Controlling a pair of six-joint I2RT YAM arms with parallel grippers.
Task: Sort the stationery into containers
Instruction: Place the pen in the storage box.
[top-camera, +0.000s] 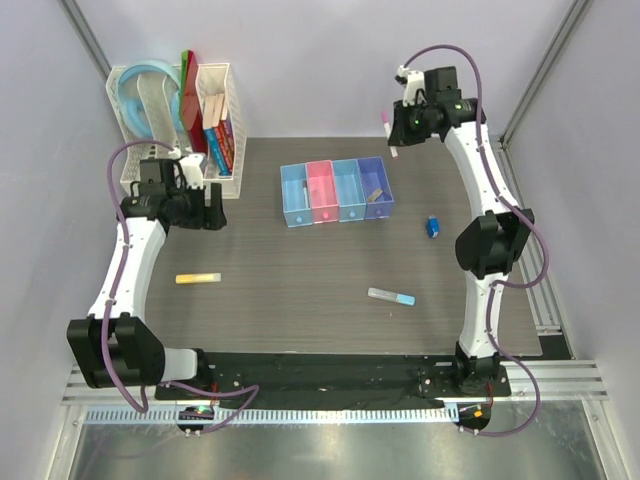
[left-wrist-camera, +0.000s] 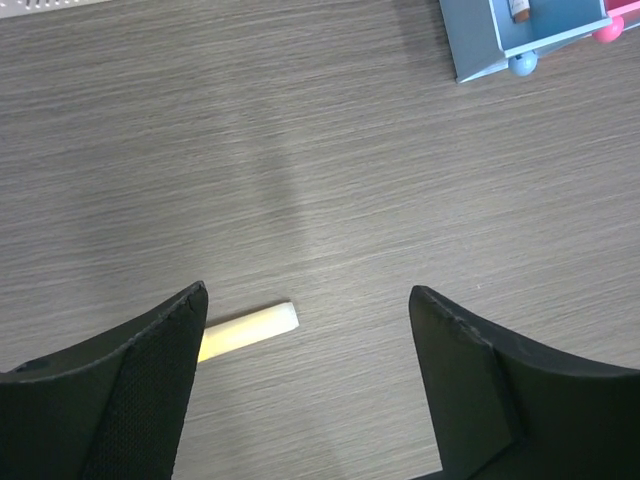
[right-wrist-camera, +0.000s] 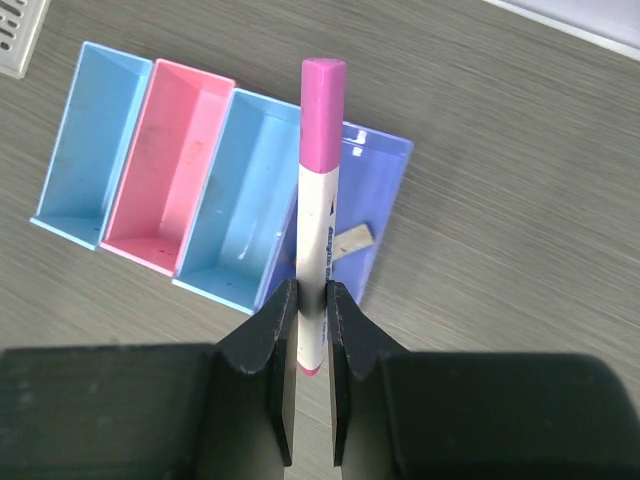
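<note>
Two fingers of the right gripper (right-wrist-camera: 312, 300) are clamped on the lower end of a white pen (right-wrist-camera: 322, 180) with a pink cap. In the wrist view we see it against the row of four bins (right-wrist-camera: 150, 150); a tan piece (right-wrist-camera: 352, 240) lies in the violet one. The left gripper (left-wrist-camera: 308, 292) has its jaws wide apart, holding nothing. One finger partly hides the yellow piece (left-wrist-camera: 250, 328) on the table.

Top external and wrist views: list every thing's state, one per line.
left hand, open, empty
right hand, shut on pink-capped marker
pink-capped marker, gripped, off the table
violet bin, holds tan piece
yellow stick, lying on table
grey blue-tipped stick, lying on table
dark-blue block, on table
</note>
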